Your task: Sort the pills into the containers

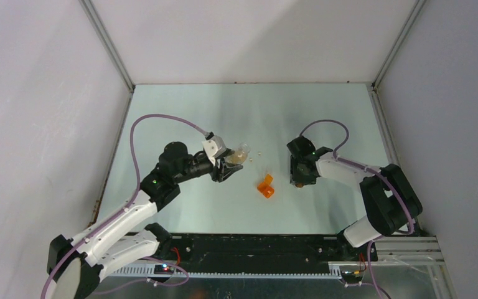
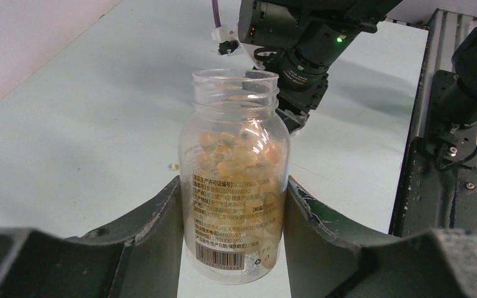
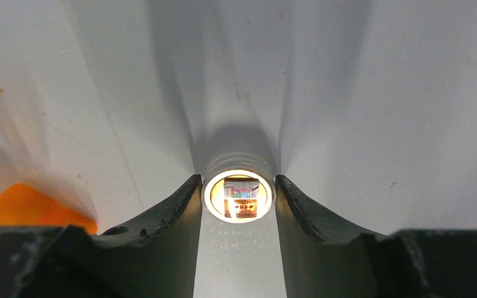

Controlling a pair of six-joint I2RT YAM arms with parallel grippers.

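My left gripper point(image 1: 229, 166) is shut on the pale see-through vial point(image 1: 241, 151), tilted over the table. In the left wrist view the vial point(image 2: 234, 186) is uncapped, holds yellowish capsules and has a printed label; the jaws press both its sides. One pill point(image 2: 173, 166) lies on the table beside it, and tiny specks point(image 1: 255, 154) show right of the vial. The orange box point(image 1: 266, 185) lies between the arms. My right gripper point(image 1: 299, 179) points down and is shut on a small white-rimmed cap. The orange box point(image 3: 25, 206) is at its left.
White walls enclose the pale table point(image 1: 249, 112) on three sides. The arm bases and a black rail point(image 1: 255, 246) run along the near edge. The right arm point(image 2: 304, 43) stands close behind the vial in the left wrist view.
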